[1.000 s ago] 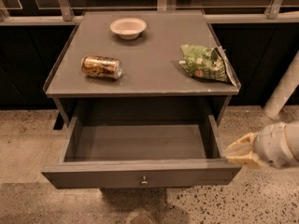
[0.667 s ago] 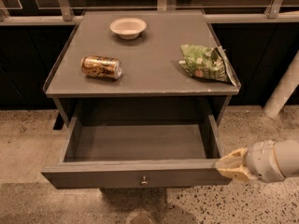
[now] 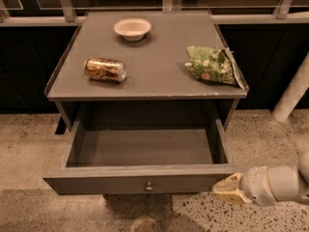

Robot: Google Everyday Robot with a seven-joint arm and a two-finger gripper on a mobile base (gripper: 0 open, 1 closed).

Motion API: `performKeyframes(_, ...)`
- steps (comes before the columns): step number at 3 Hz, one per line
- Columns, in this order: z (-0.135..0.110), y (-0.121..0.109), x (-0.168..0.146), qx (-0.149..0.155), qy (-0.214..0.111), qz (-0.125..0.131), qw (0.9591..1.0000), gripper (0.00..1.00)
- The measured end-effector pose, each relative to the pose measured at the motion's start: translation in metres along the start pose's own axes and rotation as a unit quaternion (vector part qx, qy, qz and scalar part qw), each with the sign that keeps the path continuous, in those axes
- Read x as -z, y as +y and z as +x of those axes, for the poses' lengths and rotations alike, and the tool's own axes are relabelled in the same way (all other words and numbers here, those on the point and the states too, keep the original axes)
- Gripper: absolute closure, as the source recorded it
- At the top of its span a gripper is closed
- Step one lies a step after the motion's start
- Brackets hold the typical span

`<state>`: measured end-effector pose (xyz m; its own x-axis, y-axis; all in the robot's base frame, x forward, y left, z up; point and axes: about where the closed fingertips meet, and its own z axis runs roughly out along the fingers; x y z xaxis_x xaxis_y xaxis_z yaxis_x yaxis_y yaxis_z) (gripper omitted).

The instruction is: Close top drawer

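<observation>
The top drawer (image 3: 140, 180) is a wide grey wooden drawer pulled far out of the grey cabinet, empty inside, with one small round metal knob (image 3: 149, 187) at the centre of its front panel. My gripper (image 3: 226, 189) is at the lower right, its pale tip right at the right end of the drawer's front panel, on the outer side. The white arm runs off the right edge.
On the cabinet top (image 3: 149, 66) lie a white bowl (image 3: 132, 28) at the back, a brown can (image 3: 105, 69) on its side at the left and a green chip bag (image 3: 212, 65) at the right. A white post (image 3: 293, 91) stands at the right. Speckled floor (image 3: 29, 144) all round.
My gripper has moved down and to the left, from beside the drawer's right side to the right end of its front panel. The drawer has not visibly moved.
</observation>
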<state>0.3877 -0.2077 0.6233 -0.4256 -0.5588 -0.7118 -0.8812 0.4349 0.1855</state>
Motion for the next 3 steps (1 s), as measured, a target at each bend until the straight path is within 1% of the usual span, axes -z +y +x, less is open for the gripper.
performKeyframes(1, 0.002, -0.006, -0.021, 0.006, 0.003, 0.014, 0.9999, 1.00)
performKeyframes(2, -0.006, -0.023, -0.030, 0.018, -0.007, 0.043, 0.9989, 1.00)
performKeyframes(3, -0.005, -0.022, -0.029, 0.019, -0.008, 0.044, 0.9988, 1.00)
